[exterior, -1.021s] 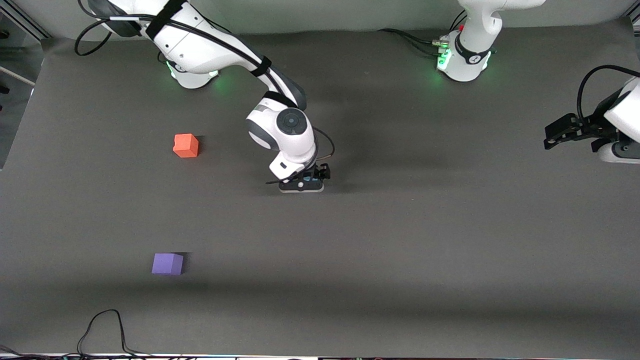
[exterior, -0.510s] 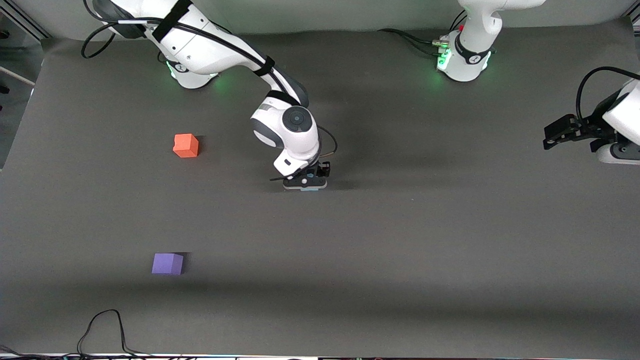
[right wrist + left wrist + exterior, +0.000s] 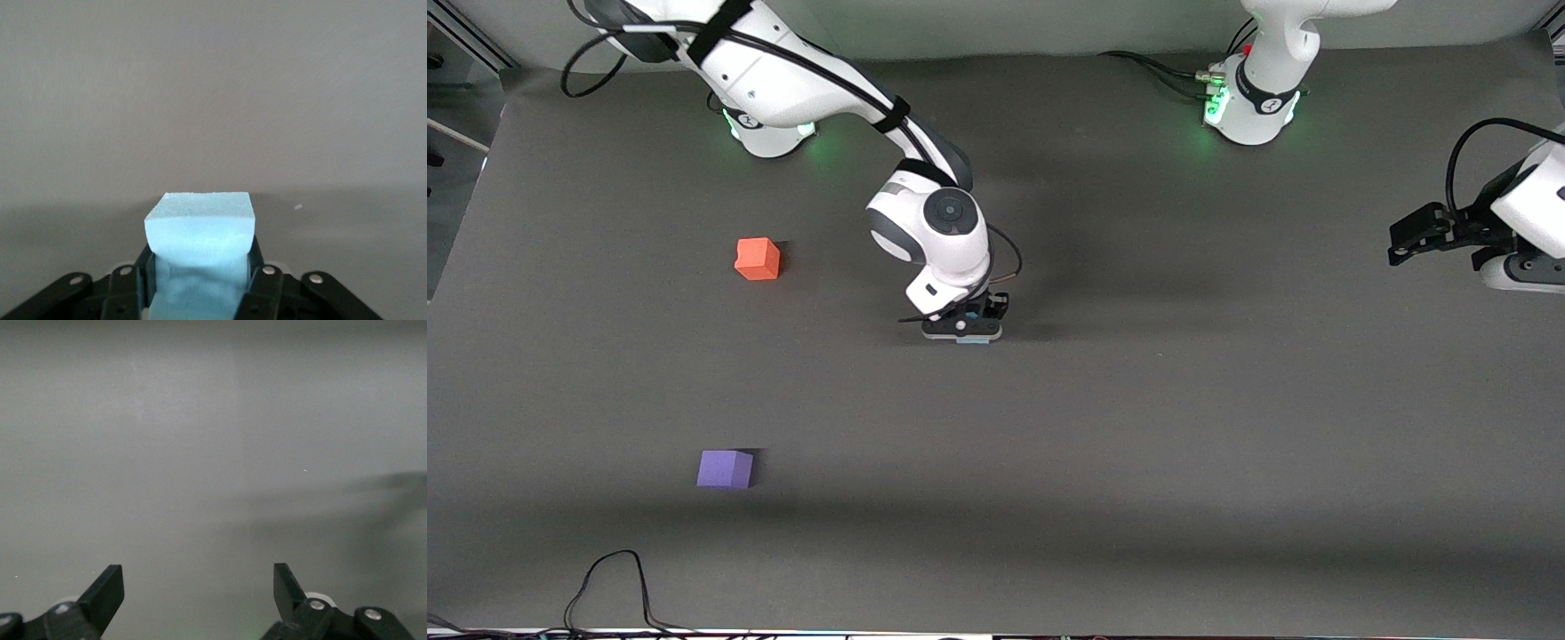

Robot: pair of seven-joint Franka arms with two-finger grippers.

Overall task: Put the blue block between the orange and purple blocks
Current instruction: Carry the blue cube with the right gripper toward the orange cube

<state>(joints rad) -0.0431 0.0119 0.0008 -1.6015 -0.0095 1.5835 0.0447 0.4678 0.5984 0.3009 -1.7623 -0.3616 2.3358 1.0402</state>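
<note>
The blue block (image 3: pixel 200 230) is pinched between the fingers of my right gripper (image 3: pixel 199 280). In the front view only a blue sliver (image 3: pixel 973 339) shows under that gripper (image 3: pixel 963 331), which is low over the middle of the table. The orange block (image 3: pixel 758 259) lies toward the right arm's end of the table. The purple block (image 3: pixel 725 468) lies nearer the front camera than the orange one, with a wide bare gap between them. My left gripper (image 3: pixel 1403 240) waits open and empty in the air at the left arm's end; its fingers (image 3: pixel 107 590) stand far apart.
A dark grey mat (image 3: pixel 1138 444) covers the table. A black cable (image 3: pixel 614 578) loops at the table edge nearest the front camera, by the purple block. The arm bases (image 3: pixel 1249 107) stand along the edge farthest from the front camera.
My right gripper has stayed at about the same spot over the table's middle with only small shifts. A blue sliver now shows beneath it. The left arm has barely moved.
</note>
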